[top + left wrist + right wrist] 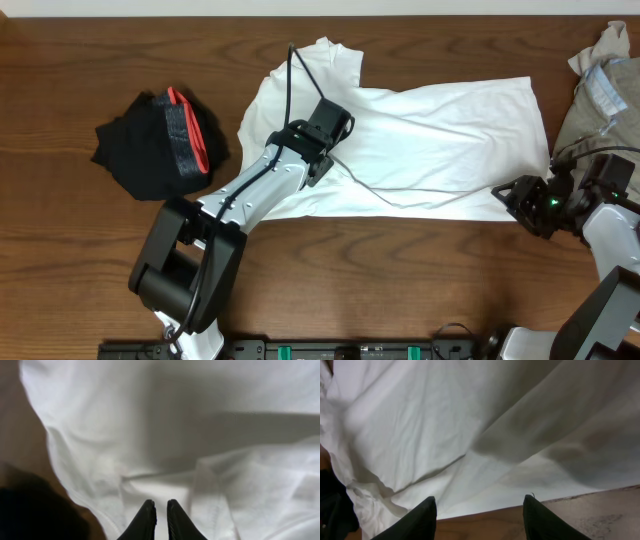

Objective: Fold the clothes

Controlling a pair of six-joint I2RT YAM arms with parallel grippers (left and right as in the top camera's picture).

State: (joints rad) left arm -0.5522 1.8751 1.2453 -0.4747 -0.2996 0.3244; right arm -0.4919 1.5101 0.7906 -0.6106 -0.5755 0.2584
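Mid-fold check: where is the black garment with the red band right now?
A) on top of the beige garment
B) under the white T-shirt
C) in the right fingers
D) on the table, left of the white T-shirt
D: the overhead view shows the black garment lying on the table to the left of the white T-shirt.

Your left arm [262, 185] was white with big black round joints, and a thin black cable [289, 85] looped up behind the left gripper [161, 506]. Near the right gripper [479, 502] a small green light [552, 203] glowed on a black block. Both had black pointed fingers [145, 521].
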